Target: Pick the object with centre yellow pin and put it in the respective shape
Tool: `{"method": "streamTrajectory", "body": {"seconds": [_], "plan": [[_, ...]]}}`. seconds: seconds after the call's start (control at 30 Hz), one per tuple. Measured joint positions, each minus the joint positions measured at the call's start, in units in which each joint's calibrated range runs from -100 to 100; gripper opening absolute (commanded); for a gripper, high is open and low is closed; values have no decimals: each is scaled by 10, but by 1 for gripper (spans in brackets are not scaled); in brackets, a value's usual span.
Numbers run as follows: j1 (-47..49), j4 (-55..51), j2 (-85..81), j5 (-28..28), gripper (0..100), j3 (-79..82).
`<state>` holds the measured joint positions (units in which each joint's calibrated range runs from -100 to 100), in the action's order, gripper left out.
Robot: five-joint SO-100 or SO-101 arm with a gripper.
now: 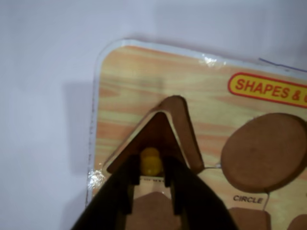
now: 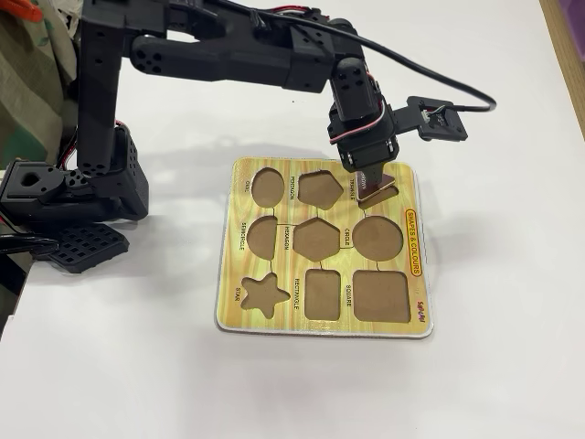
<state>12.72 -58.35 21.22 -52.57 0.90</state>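
Gripper (image 1: 151, 179) pinches the yellow pin (image 1: 150, 160) of the triangle piece (image 1: 158, 136), tilted above its slot (image 1: 184, 129) in the board (image 2: 411, 274).

A shape puzzle board (image 2: 324, 315) lies flat on a white table (image 2: 494, 274). The table is bare to the right of the board, below it and above it in the fixed view. To the left stands the arm's black base (image 2: 78, 197), well apart from the board. Over the board's top right corner the gripper (image 2: 373, 186) and a triangle piece (image 1: 148, 139) fill the space, with a cable (image 2: 439, 73) arching above. In the wrist view, bare table (image 1: 43, 96) lies just left of that corner.
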Motion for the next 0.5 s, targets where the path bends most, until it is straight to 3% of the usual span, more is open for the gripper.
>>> {"method": "streamTrajectory", "body": {"seconds": [0.5], "plan": [[2, 0, 0, 4, 4, 0]]}}
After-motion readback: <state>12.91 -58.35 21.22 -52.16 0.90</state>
